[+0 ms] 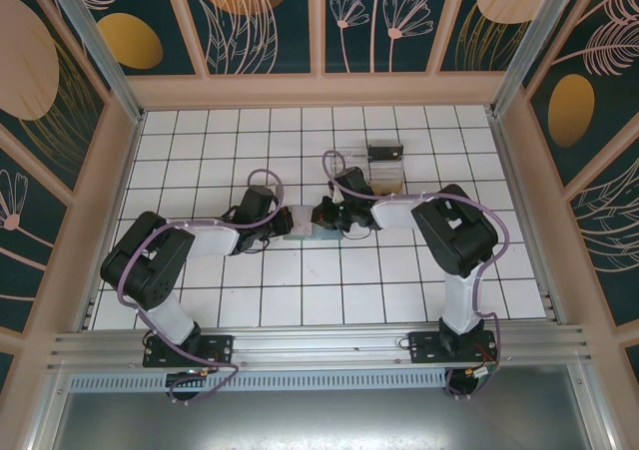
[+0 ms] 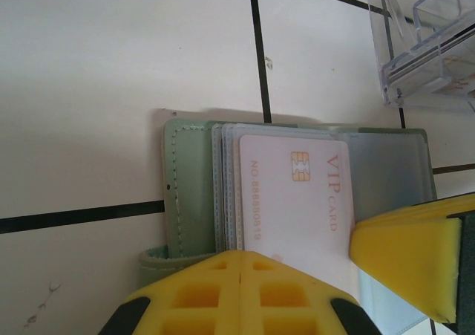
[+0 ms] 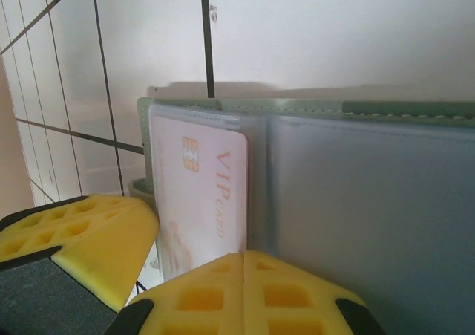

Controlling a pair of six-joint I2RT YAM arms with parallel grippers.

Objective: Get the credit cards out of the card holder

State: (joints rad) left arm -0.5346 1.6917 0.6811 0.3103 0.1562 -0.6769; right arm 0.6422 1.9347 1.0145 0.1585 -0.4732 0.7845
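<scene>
White tiled bench (image 1: 329, 300): glossy square tiles, dark grout lines, a few small chips.
Grey-green bifold card holder (image 2: 189, 179): thin, soft matte material, stitched edges; lies open and flat near the middle of the bench.
Clear plastic sleeves (image 3: 364, 209): slightly frosted, layered inside the card holder.
White plastic card (image 2: 297, 201): rectangular, rounded corners, gold chip, pink "VIP CARD" lettering; lies on the sleeves; whether it is tucked in or loose cannot be told.
Yellow-fingered left gripper (image 2: 241, 257): moulded fingers with grid recesses; jaws nearly closed, pads pinching the card holder's near edge.
Yellow-fingered right gripper (image 3: 245, 255): same moulding; jaws nearly closed at the card's lower edge; whether that edge is pinched cannot be told.
Clear rigid plastic tray (image 2: 423, 45): rectangular, just beyond the card holder, cut off by the frame edge.
Small black box (image 1: 384, 153): at the tray's far end; detail too small to read.
Hidden: the fingers cover the lower parts of the card and the card holder.
</scene>
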